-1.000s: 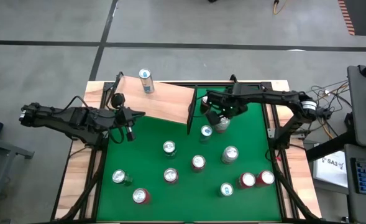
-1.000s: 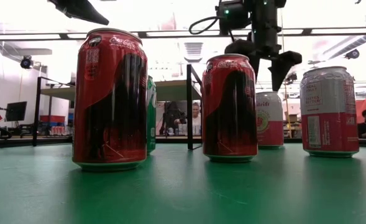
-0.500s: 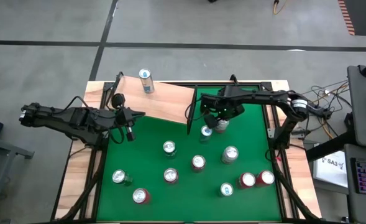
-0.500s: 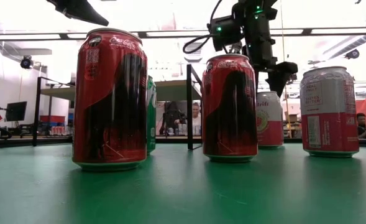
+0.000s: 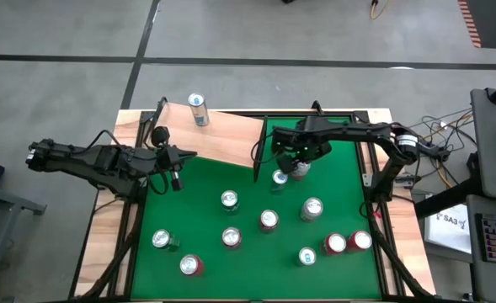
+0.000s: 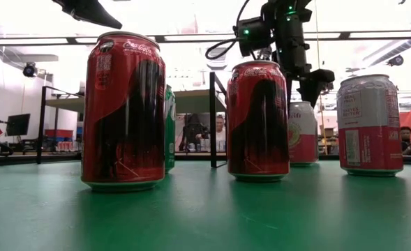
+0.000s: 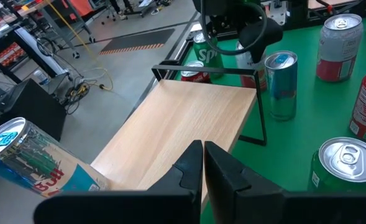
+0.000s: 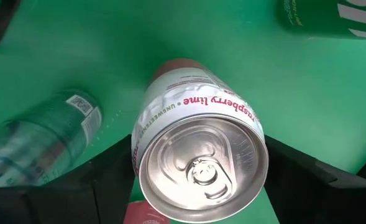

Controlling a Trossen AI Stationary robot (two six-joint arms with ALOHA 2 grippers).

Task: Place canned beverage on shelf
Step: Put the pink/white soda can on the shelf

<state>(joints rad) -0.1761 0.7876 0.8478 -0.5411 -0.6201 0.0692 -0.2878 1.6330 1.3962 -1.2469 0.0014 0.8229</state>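
Cans crowd the green table [image 5: 349, 210] as the right gripper [image 5: 299, 162] closes on a white raspberry-lime can [image 8: 198, 155] standing near the back edge of the mat, right of centre, just right of the shelf's [image 5: 222, 139] dark upright end panel [image 5: 259, 145]. To do this step well, the fingers should likely sink until they flank the can's body below the rim, stay centred on it, and close evenly so it lifts upright rather than tipping into the slim blue can [image 5: 279, 178] just beside it or the green can [image 8: 329, 18] behind. In the right wrist view the jaws stand astride the can, one dark finger [image 8: 108, 180] on each side of the can's silver top, the fingers meeting its sides; whether the pincer is firmly gripping the can or merely spread around it is hard to tell. The low view shows the same gripper at that can's top, behind a red cola can [image 6: 258, 120]. The shelf, a pale wood-grain board, lies at the far left of the table, with one blue-and-white can [image 5: 198, 109] already standing on its far end. The left gripper [image 7: 203, 163] waits clenched and empty at the left, near the shelf's near edge.
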